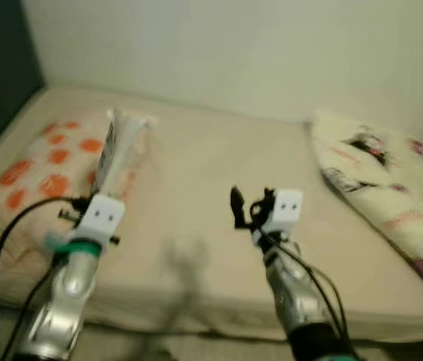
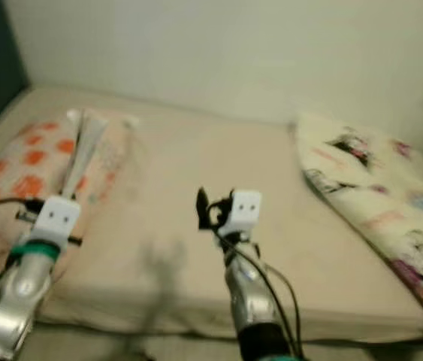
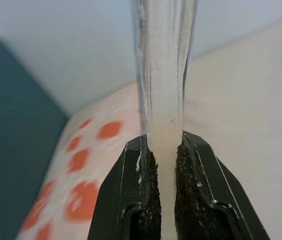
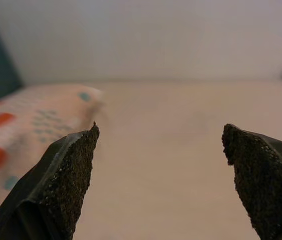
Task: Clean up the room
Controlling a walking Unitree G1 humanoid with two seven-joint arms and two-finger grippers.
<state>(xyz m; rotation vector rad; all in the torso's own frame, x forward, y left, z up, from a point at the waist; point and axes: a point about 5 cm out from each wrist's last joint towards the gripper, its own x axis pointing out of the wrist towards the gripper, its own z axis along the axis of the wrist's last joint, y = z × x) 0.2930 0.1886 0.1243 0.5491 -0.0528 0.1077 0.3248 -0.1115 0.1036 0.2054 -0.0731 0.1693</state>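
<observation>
book (image 1: pixel 118 147) | thin, white-edged, closed | upright on edge | above orange-dotted pillow (image 1: pixel 42 162)

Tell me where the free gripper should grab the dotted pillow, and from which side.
Judging by its pose, grab the pillow at its near corner, coming from the bed's front edge. It lies flat and soft there, and the right gripper has its jaws open.

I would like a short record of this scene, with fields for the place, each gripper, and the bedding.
place: bed against a pale wall
left gripper: shut on a thin book, held upright above the bed
right gripper: open, holding nothing, above the middle of the bed
pillow: orange dots, at the robot's left
blanket: cartoon print, at the robot's right
</observation>
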